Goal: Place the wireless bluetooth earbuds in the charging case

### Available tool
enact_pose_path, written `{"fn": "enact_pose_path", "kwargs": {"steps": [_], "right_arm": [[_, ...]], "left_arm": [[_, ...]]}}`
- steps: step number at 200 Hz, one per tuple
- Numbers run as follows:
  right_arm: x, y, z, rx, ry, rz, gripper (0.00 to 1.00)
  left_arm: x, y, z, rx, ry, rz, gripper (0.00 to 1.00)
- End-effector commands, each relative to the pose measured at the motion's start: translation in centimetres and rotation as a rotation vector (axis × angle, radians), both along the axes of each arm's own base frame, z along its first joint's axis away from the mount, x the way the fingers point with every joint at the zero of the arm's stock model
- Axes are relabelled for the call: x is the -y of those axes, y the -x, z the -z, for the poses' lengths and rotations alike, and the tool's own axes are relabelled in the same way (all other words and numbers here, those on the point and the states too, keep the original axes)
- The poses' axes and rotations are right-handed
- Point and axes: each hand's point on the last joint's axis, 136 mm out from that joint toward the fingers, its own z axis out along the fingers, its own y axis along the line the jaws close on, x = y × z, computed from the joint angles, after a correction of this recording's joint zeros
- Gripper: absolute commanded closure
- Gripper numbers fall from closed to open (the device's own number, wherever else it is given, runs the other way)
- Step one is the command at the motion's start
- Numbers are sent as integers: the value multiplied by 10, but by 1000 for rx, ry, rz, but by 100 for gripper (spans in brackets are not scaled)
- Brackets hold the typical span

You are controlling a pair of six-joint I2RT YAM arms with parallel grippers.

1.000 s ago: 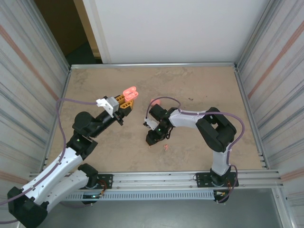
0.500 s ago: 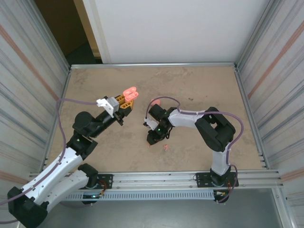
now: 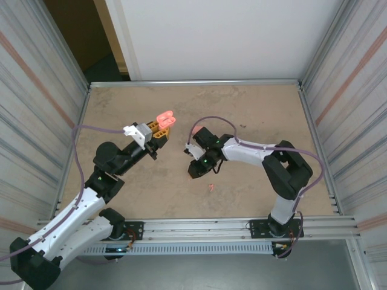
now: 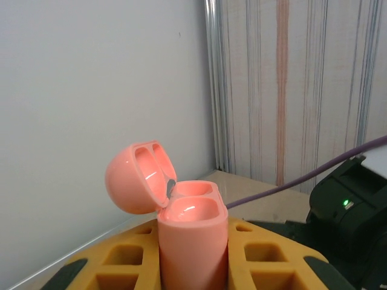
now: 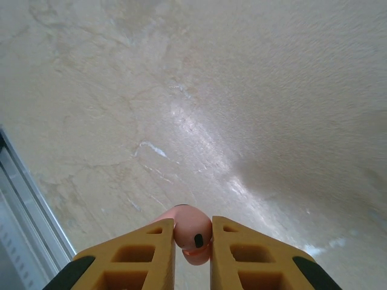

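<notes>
Your right jaws are clenched on one earbud (image 5: 192, 234), and only at their very tips, with its rounded head poking out past the pads over the bench (image 5: 181, 90). That is a thin hold on a smooth, tiny thing. A quick swing or a nudge against the case rim could twist it between the pads or pop it out. You cannot tell from here which way the stem lies, so it may reach the well misaligned.

Your left jaws are grasping the charging case (image 4: 192, 241) by its body, upright, with the lid (image 4: 138, 178) hinged open and the wells apparently empty. Press too hard and the case could slide in that grip, or the lid could swing shut.

Another earbud (image 3: 211, 187) lies loose on the bench near the right arm, where a low sweep could knock it away.
</notes>
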Motion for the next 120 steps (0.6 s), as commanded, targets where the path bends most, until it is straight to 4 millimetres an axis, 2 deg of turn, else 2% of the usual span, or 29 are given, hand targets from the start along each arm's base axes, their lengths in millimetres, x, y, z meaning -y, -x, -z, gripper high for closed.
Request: {"fn": "enact_pose_path", "kwargs": {"steps": [1,120], "right_arm": [[6,-10,-23,100,-31,-5,82],[33,-38,-137,442,-172,56,83]], "left_arm": [[-3,-6,7,-8,-5,-27,100],[15,-34,52,-137,-4,-19,100]]}}
